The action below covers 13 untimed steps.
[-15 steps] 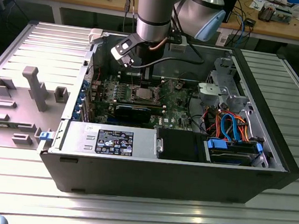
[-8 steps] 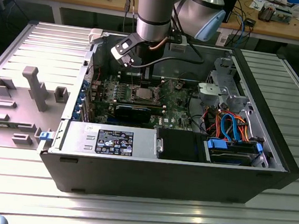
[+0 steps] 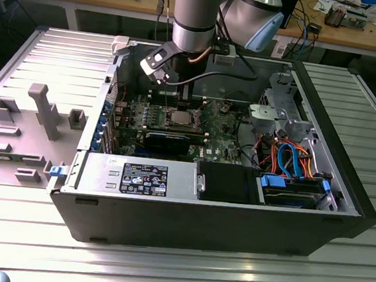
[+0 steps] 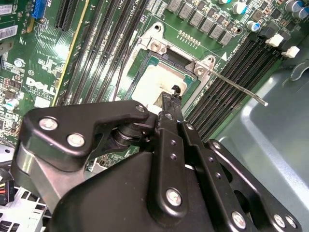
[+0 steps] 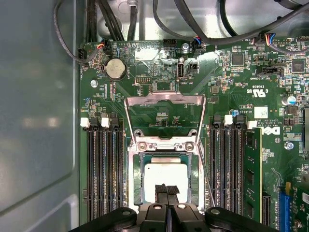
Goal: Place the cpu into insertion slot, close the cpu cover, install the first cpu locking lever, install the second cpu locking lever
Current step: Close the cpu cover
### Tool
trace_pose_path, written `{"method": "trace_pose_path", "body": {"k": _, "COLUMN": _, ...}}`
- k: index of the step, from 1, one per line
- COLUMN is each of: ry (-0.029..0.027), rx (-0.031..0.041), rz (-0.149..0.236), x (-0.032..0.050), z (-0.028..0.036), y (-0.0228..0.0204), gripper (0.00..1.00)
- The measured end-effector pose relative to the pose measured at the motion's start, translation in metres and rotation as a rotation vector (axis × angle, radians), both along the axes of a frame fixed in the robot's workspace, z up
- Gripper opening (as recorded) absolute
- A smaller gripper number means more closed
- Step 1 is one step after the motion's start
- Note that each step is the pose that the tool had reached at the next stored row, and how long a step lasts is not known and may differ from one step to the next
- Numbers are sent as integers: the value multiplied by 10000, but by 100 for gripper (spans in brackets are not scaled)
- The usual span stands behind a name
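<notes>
Pointing at the seated cpu (image 5: pixel 164 173) is the closed pincer (image 5: pixel 167 187).

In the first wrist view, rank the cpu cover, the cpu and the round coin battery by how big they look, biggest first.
1. cpu cover, flipped open, widest outline.
2. cpu, one edge hidden by the gripper.
3. coin battery, clearly smallest.

Arm (image 3: pixel 194 21) upright, tool (image 5: pixel 166 190) low and downward, pinched fully closed.
</notes>
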State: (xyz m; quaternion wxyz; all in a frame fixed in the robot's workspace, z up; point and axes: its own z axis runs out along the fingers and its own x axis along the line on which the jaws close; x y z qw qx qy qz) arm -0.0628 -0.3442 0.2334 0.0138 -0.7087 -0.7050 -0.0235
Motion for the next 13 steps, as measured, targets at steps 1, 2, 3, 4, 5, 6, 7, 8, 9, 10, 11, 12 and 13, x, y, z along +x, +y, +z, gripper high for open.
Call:
{"method": "trace_pose_path", "body": {"k": 1, "ry": 0, "rx": 0, "rz": 0, "x": 0, "z": 0, "y": 0, "gripper": 11}}
{"method": "trace_pose_path", "body": {"k": 2, "ry": 0, "rx": 0, "rz": -1, "x": 1, "z": 0, "y": 0, "gripper": 11}}
{"method": "trace_pose_path", "body": {"k": 3, "ry": 6, "rx": 1, "rz": 2, "x": 3, "z": 0, "y": 0, "gripper": 11}}
{"method": "trace_pose_path", "body": {"k": 4, "ry": 28, "rx": 0, "rz": 0, "x": 8, "z": 0, "y": 0, "gripper": 11}}
{"method": "trace_pose_path", "body": {"k": 5, "ry": 72, "rx": 1, "rz": 0, "x": 18, "z": -1, "y": 0, "gripper": 11}}
{"method": "trace_pose_path", "body": {"k": 6, "ry": 131, "rx": 0, "rz": 0, "x": 29, "z": 0, "y": 0, "gripper": 11}}
{"method": "trace_pose_path", "body": {"k": 7, "ry": 148, "rx": -1, "rz": 0, "x": 30, "z": 0, "y": 0, "gripper": 11}}
{"method": "trace_pose_path", "body": {"k": 8, "ry": 149, "rx": 0, "rz": -2, "x": 31, "z": 0, "y": 0, "gripper": 11}}
{"method": "trace_pose_path", "body": {"k": 9, "ry": 149, "rx": 0, "rz": -1, "x": 31, "z": 0, "y": 0, "gripper": 11}}
{"method": "trace_pose_path", "body": {"k": 10, "ry": 149, "rx": 0, "rz": 0, "x": 31, "z": 0, "y": 0, "gripper": 11}}
{"method": "trace_pose_path", "body": {"k": 11, "ry": 150, "rx": -1, "rz": 34, "x": 31, "z": 0, "y": 0, "gripper": 11}}
{"method": "trace_pose_path", "body": {"k": 12, "ry": 149, "rx": -1, "rz": 71, "x": 31, "z": 0, "y": 0, "gripper": 11}}
{"method": "trace_pose_path", "body": {"k": 13, "ry": 149, "rx": -2, "rz": 82, "x": 31, "z": 0, "y": 0, "gripper": 11}}
